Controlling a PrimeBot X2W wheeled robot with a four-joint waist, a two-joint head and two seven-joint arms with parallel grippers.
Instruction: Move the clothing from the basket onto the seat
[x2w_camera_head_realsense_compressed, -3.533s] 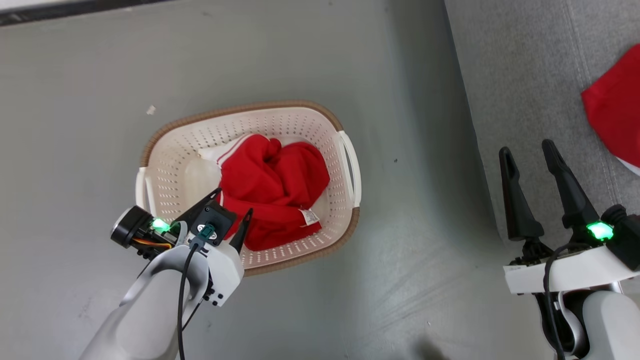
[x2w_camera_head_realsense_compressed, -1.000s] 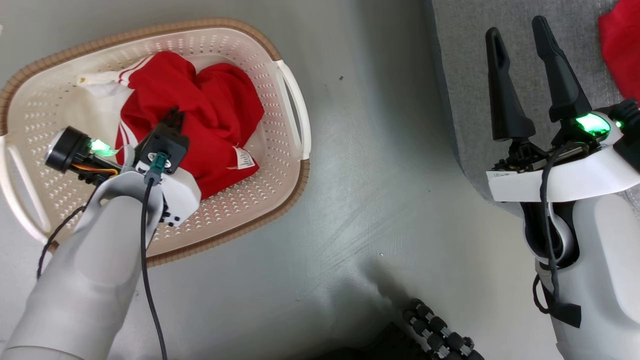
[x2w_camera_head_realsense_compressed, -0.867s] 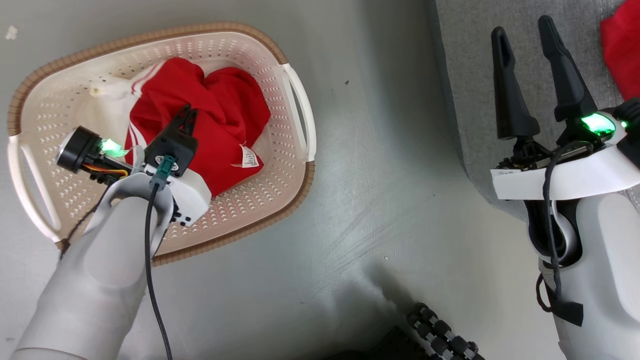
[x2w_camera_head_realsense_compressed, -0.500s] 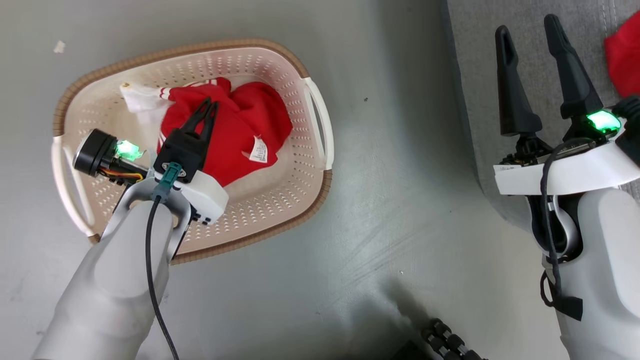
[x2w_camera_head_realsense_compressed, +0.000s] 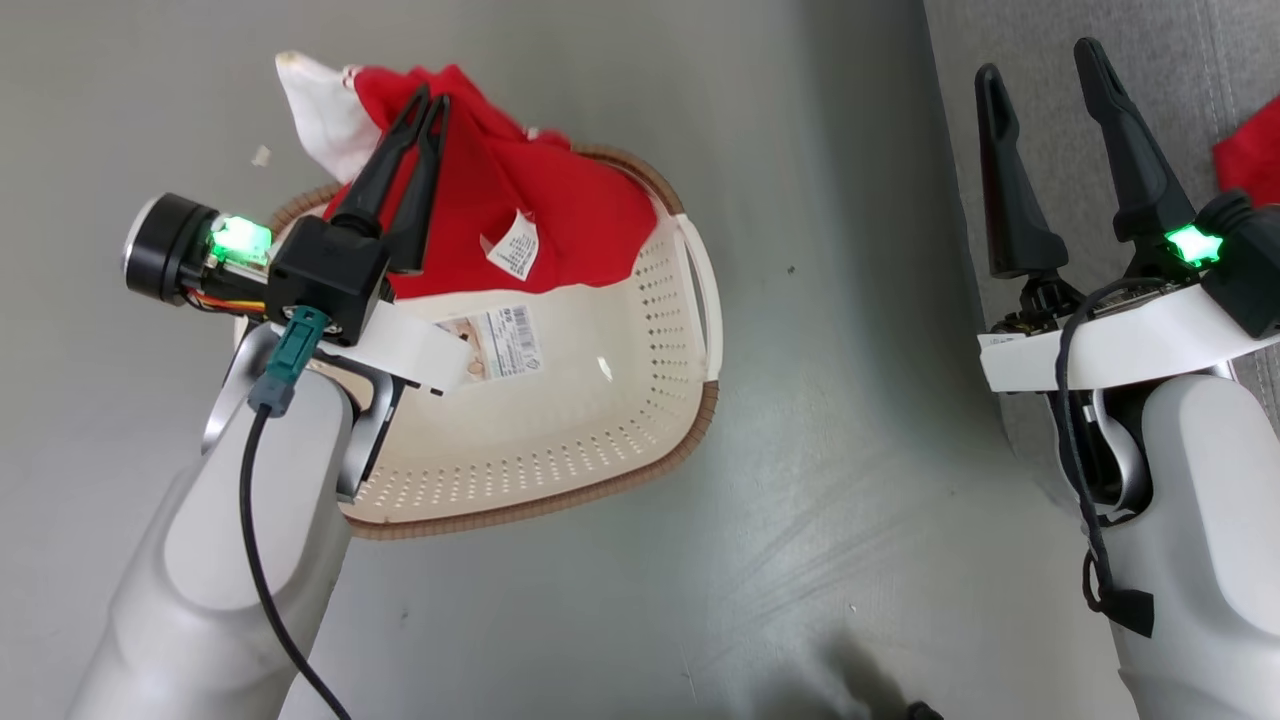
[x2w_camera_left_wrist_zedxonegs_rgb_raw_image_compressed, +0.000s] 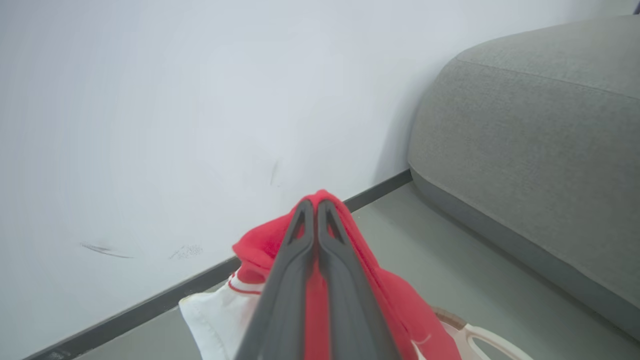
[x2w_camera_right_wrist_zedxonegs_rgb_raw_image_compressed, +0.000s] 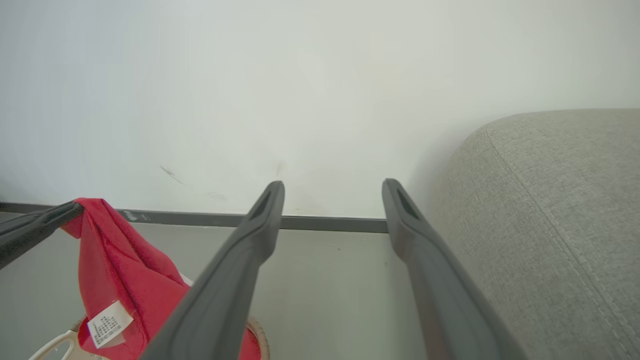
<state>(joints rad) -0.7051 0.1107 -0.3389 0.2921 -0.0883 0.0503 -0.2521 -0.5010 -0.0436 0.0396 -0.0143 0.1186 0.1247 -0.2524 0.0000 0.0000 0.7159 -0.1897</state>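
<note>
Left gripper (x2w_camera_head_realsense_compressed: 432, 98): fingers pressed together, red fabric pinched between them.
Right gripper (x2w_camera_head_realsense_compressed: 1038, 60): fingers held spread, nothing gripped.
Clothing (x2w_camera_head_realsense_compressed: 560, 200): red, white panel, white care tag (x2w_camera_head_realsense_compressed: 512, 245); hung from the left fingers above the basket.
Basket (x2w_camera_head_realsense_compressed: 560, 445): cream, perforated; label sticker (x2w_camera_head_realsense_compressed: 495, 340) seen on its bottom.
Seat (x2w_camera_head_realsense_compressed: 1230, 80): grey fabric; another red piece (x2w_camera_head_realsense_compressed: 1250, 160) laid on it.

A strip of bare floor (x2w_camera_head_realsense_compressed: 830, 400) is lying open between the basket (x2w_camera_head_realsense_compressed: 560, 470) and the seat (x2w_camera_head_realsense_compressed: 1230, 80), whose rounded edge is rising at the right. The clothing (x2w_camera_head_realsense_compressed: 560, 200) is hanging over the basket's far rim, leaving its near bottom free. A wall (x2w_camera_left_wrist_zedxonegs_rgb_raw_image_compressed: 175, 100) is closing off the far side.
</note>
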